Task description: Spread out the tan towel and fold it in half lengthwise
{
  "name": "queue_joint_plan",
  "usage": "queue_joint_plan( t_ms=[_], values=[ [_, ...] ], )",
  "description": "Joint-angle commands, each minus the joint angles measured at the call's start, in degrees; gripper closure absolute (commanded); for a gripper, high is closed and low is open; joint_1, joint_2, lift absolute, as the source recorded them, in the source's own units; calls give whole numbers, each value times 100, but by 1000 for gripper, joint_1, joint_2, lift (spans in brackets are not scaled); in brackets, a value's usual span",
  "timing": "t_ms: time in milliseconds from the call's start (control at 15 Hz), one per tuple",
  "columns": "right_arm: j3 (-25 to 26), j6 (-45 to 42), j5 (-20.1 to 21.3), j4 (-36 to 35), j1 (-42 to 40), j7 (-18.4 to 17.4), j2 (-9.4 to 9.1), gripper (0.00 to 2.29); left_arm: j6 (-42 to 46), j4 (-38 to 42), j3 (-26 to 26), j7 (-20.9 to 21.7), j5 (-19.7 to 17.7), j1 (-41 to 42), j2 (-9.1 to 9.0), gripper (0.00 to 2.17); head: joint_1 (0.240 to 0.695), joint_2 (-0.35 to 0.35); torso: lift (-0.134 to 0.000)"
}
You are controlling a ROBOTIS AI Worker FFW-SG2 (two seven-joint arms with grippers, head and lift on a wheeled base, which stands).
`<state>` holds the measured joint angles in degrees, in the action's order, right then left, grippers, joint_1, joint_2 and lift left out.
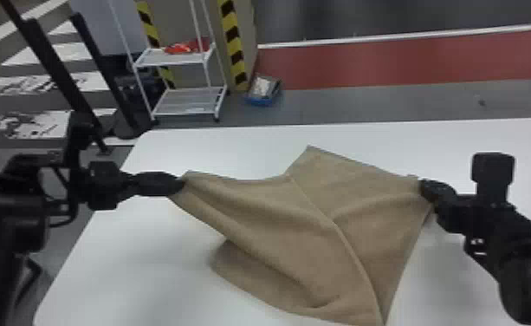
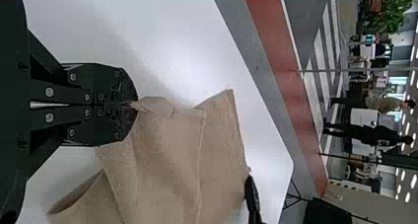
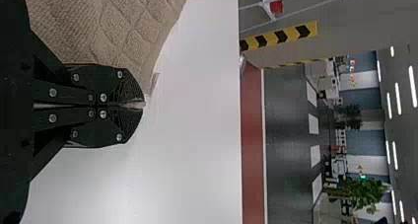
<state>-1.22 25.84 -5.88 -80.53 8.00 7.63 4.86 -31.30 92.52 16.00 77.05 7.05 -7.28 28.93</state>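
The tan towel [image 1: 286,225] is stretched between both grippers over the white table, with a diagonal hem line across it and its lower part hanging in a loose fold toward the near side. My left gripper [image 1: 182,184] is shut on its left corner in the head view. At the towel's right side my right gripper [image 1: 424,186] holds the edge. In the left wrist view the left gripper [image 2: 134,104] pinches a tip of the towel [image 2: 167,160]. The right gripper [image 3: 142,104] is shut in the right wrist view, with the towel [image 3: 108,26] beside its fingers.
The white table [image 1: 117,268] extends under the towel and both arms. Beyond its far edge stand a white shelf rack [image 1: 182,102] with red items, a striped post [image 1: 234,43] and a small blue box [image 1: 263,91] on the floor.
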Motion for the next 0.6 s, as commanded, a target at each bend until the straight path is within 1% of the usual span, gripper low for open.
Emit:
queue_joint_plan(
  t_ms=[0, 67, 133, 200, 267, 400, 533],
  values=[
    [605, 224, -1, -665, -589, 28, 182, 1352, 181, -533, -124, -120, 42, -256, 86, 1409, 695, 144, -123],
    [878, 330, -19, -859, -809, 46, 235, 1352, 198, -752, -212, -216, 51, -361, 130, 1409, 695, 128, -123],
    [1106, 383, -36, -1070, -1029, 46, 244, 1352, 251, -928, -282, -278, 113, -458, 130, 1409, 695, 110, -123],
    [1300, 400, -28, -1263, -1231, 55, 244, 1352, 357, -1043, -379, -383, 209, -502, 165, 1409, 695, 96, -123],
    [1502, 418, -63, -1465, -1468, 55, 244, 1352, 409, -1104, -423, -506, 341, -511, 174, 1409, 695, 66, -123],
    [1818, 453, -195, -1861, -1899, 64, 244, 1352, 462, -1183, -423, -524, 376, -537, 183, 1409, 695, 41, -123],
    [2152, 488, -256, -2248, -2356, 55, 191, 1352, 462, -1192, -405, -524, 350, -537, 244, 1409, 695, 20, -123]
  ],
)
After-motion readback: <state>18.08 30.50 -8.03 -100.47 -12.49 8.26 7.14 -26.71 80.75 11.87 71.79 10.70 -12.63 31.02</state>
